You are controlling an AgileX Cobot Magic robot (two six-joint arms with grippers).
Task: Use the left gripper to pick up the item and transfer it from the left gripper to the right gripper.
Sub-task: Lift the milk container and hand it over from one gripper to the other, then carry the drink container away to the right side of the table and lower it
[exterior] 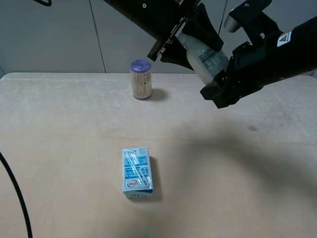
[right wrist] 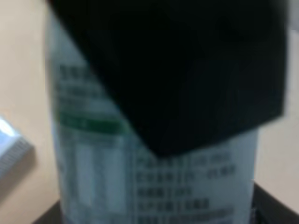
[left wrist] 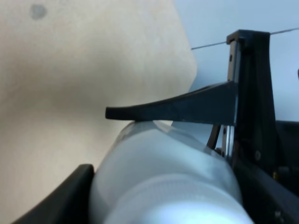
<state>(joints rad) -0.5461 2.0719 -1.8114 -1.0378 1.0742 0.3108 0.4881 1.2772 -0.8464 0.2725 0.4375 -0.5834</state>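
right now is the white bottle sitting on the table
No, the white bottle is held in the air, well above the table.

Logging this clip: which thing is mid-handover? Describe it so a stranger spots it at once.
Look above the far right of the beige table, where the plain black arm and the stickered black arm meet in mid-air. Between them is a small white bottle with a printed label. Unlike the purple-lidded jar and the blue-and-white carton, which sit on the table, it is off the surface.

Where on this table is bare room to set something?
Bare: the table right of the carton, left of it, and between jar and carton. Crowded: above the back right, where left gripper and right gripper meet at the bottle.
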